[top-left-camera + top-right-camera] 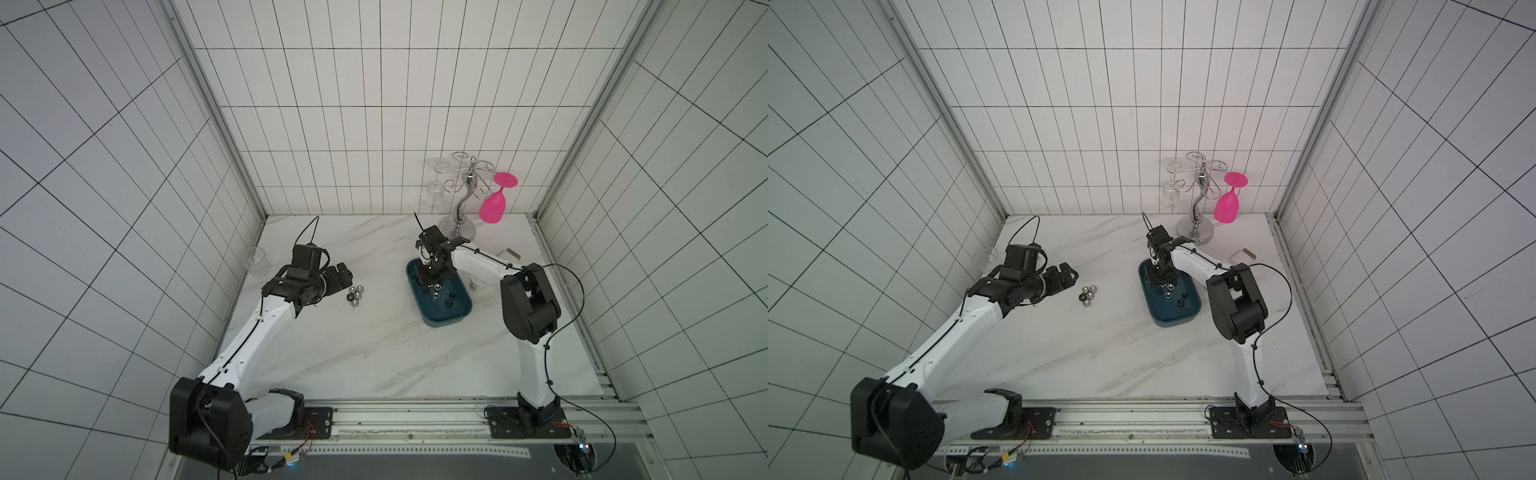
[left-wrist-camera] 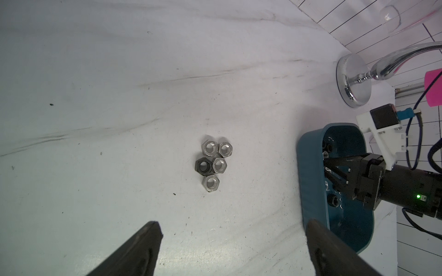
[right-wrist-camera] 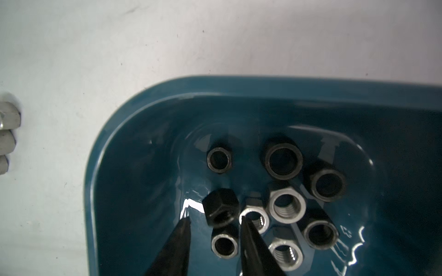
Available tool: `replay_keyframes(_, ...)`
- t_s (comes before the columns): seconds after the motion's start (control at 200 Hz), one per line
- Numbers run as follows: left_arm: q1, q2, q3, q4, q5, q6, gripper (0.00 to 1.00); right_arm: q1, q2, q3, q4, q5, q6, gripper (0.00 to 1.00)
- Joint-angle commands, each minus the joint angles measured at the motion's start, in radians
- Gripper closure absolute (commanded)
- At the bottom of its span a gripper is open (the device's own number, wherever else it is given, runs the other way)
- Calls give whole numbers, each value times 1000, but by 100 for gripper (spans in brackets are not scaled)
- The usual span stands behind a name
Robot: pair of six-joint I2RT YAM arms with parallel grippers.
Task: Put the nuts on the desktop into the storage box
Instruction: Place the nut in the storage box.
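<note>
Your right gripper (image 3: 215,218) hangs low inside the storage box (image 3: 239,86), jaws slightly parted with a tilted black nut (image 3: 221,208) loose between them, probably so it lands among the others without bouncing out. Your left gripper (image 2: 232,222) stands wide and empty near the five nuts (image 2: 212,163) clustered on the desktop (image 2: 119,95), apparently lined up for the next pick.

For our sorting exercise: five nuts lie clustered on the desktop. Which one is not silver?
The black nut, one of the cluster's middle pair. It is dark and matt; the other four are shiny silver nuts.
</note>
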State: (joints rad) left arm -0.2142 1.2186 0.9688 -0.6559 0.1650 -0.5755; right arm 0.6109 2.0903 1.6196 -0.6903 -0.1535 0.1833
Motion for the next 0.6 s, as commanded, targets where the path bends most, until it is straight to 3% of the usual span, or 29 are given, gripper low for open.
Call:
replay_keyframes(0.0, -2, -14, 31, -9, -21, 10, 2, 4, -9, 25, -35, -4, -8, 59)
replay_keyframes(0.28, -2, -27, 28, -19, -41, 16, 2, 24, -176, -20, -18, 27, 18, 58)
replay_keyframes(0.475, 9, -27, 24, -50, -128, 3, 2, 154, -259, -46, 27, 48, 13, 54)
replay_keyframes(0.595, 76, -29, 22, -94, -97, 18, 2, 241, -223, -25, 39, 54, 27, 49)
